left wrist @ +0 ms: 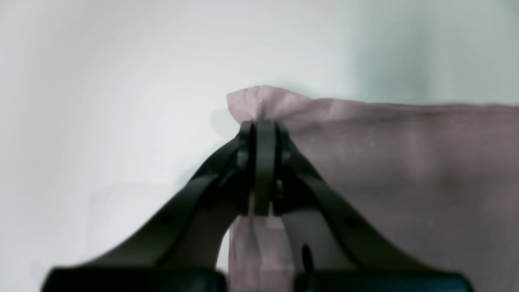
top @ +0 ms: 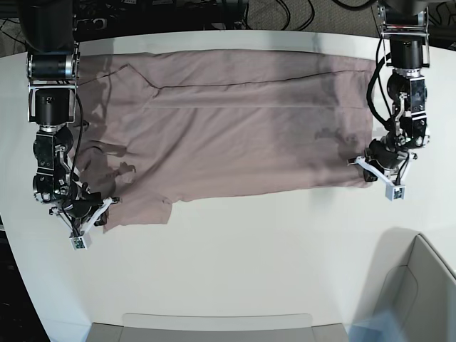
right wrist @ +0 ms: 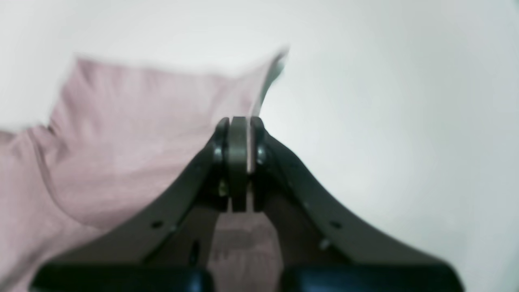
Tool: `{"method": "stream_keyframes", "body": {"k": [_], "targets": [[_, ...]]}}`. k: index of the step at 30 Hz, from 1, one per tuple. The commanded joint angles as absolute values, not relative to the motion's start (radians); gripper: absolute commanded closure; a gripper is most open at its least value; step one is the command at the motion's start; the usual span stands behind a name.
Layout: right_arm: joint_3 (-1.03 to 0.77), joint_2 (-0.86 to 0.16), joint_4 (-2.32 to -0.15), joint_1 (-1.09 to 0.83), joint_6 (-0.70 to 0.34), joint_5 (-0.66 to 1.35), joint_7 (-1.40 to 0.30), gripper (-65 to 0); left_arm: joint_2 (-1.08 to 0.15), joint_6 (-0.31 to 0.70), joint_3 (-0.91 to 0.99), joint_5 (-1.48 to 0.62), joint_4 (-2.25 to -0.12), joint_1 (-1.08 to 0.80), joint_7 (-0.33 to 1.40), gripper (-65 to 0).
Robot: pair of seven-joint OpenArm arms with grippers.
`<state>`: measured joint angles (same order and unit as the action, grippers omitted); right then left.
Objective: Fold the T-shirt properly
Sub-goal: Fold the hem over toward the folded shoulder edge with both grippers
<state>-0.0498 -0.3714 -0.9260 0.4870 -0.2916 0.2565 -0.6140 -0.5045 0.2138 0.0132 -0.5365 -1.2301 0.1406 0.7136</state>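
Both wrist views show pincers pinching T-shirt (top: 235,121) corners.

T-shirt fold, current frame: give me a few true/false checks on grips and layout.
1. The left gripper is shut on a corner of the T-shirt. True.
2. The right gripper hangs open above the cloth. False: it is shut, pinching the shirt's edge.
3. The T-shirt lies bunched in a heap. False: it is spread mostly flat across the white table.
4. The two grippers hold opposite ends of the shirt's near edge. True.
5. A second garment lies near the shirt. False: only the pink one shows.
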Motion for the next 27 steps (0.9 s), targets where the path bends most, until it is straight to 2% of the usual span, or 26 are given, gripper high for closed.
{"method": "stream_keyframes", "body": {"k": [1,8,12,19,27], "targets": [[-0.064,-0.377,-0.970,0.499,-0.292,0.265,-0.601,0.0,-0.526,0.211,0.021,-0.536,-1.260,0.153,0.697,0.0],[-0.079,-0.406,-1.153,0.395,-0.294,0.266,-0.665,0.0,-0.529,0.205,0.021,-0.535,-1.400,0.073,0.699,0.0],[-0.081,-0.412,-1.262,0.321,-0.294,0.266,-0.711,0.0,-0.530,0.203,0.022,-0.532,-1.446,0.053,0.760,0.0],[-0.242,-0.390,-1.455,0.209,-0.294,0.266,-0.799,0.0,-0.498,0.209,0.170,-0.532,-1.564,-0.005,0.846,0.0],[-0.259,-0.398,-1.624,0.122,-0.294,0.266,-0.875,0.0,-0.495,0.211,0.199,-0.532,-1.667,-0.087,0.897,0.0]]}}
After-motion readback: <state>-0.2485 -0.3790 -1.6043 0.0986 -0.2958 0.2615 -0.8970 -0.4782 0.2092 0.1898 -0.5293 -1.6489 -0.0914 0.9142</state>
